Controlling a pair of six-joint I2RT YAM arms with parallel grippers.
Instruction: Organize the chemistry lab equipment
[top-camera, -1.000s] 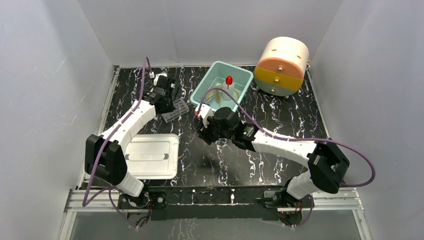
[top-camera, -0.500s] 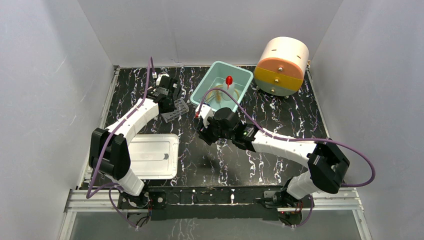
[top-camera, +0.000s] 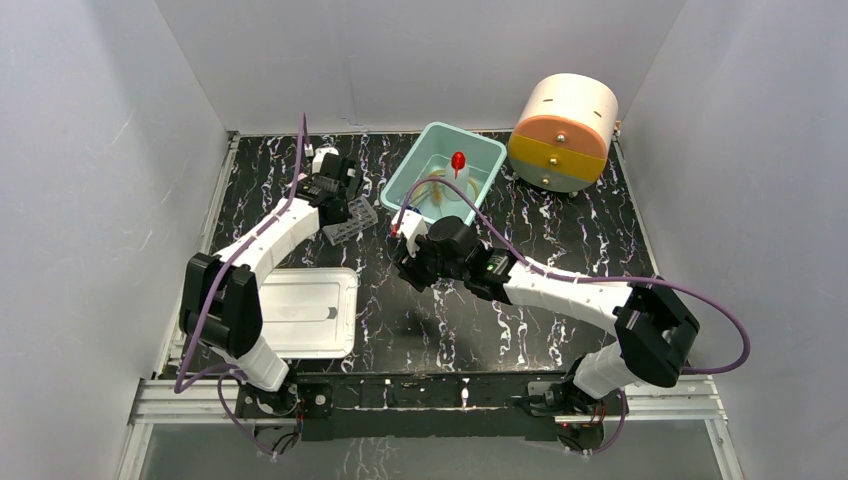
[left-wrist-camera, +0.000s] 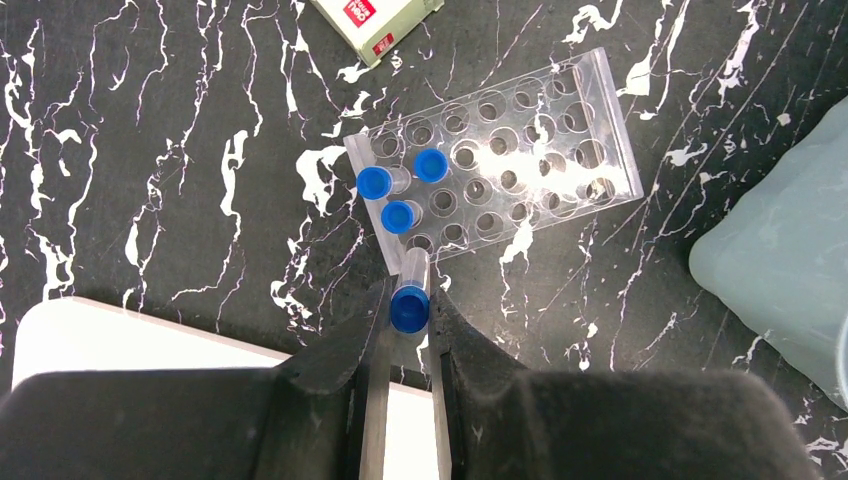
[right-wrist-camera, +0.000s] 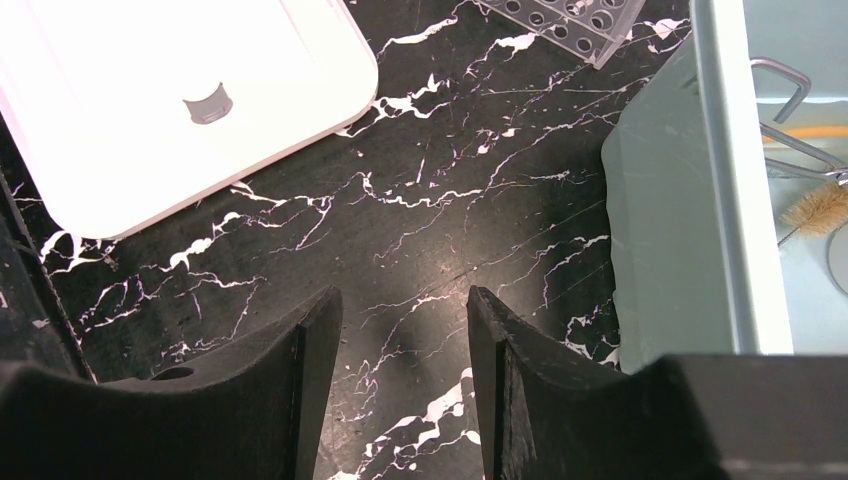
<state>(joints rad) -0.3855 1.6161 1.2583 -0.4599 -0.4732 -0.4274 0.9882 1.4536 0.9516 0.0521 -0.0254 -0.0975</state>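
- Currently my left jaws are nearly closed, pinching a tube just under its blue cap, which faces the wrist camera.
- That tube's lower end sits at the near-left edge of the clear rack. I cannot tell whether the two touch.
- The rack lies flat on the black, white-veined desk, just left of the mint tub.
- Three capped tubes stand in holes at the rack's left end.
- My right jaws are partly open and hold nothing, poised over bare desk between the white tray and the tub.
- Inside the tub stands a wash bottle with a red nozzle, beside metal tongs and a small brush.
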